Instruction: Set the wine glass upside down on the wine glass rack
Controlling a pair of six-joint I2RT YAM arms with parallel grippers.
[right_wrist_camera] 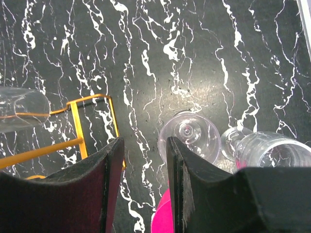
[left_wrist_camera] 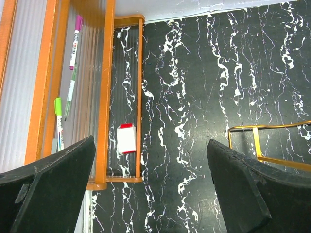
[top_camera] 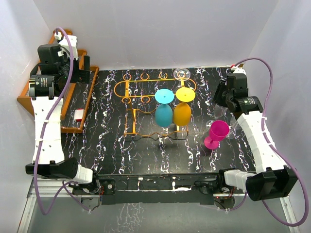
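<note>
The left arm [top_camera: 46, 121] stretches straight away from its base along the left side, its wrist bent inward at the far end. The left fingers [left_wrist_camera: 53, 184] stand spread wide apart. The right arm [top_camera: 257, 131] leans up the right side, wrist tipped downward. The right fingers [right_wrist_camera: 194, 184] stand close together with a narrow gap between them; whether they grip anything cannot be told.

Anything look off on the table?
No, the clear wine glasses right beside the magenta wine glass look upright, and so does the magenta one. The view is blurry there, so I'm not certain. Nothing looks spilled or broken.
</note>
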